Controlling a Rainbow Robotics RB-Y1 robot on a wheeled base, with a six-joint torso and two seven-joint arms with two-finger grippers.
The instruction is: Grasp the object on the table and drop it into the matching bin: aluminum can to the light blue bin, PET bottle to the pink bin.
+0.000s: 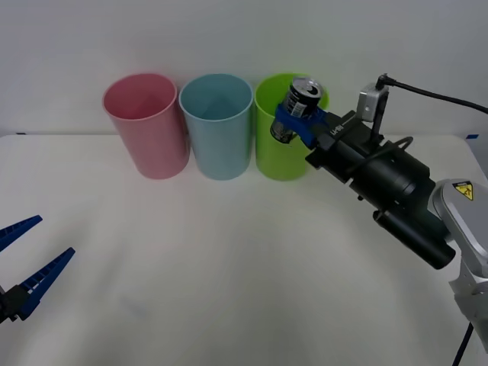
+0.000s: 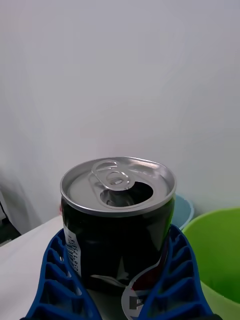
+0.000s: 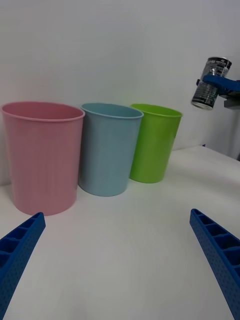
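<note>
The can [image 1: 298, 108] is small and dark with a silver top, tab already popped open. It's tilted, up off the counter [image 1: 229, 267], upper right of center in the front view, over the green cup's rim. Pink bin [image 1: 146, 124] stands upright upper left, light blue bin [image 1: 217, 124] touching it on the right.

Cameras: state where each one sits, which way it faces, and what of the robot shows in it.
Front view: above the arms, looking forward and down at the table; shows the left gripper low at the left and the right gripper raised with the aluminum can.
Right wrist view: on the right wrist, close behind the can, between its blue fingers.
Left wrist view: on the left wrist, low over the table, facing the pink bin, light blue bin and green bin; its own fingers spread.
Shared: all three show the can.
</note>
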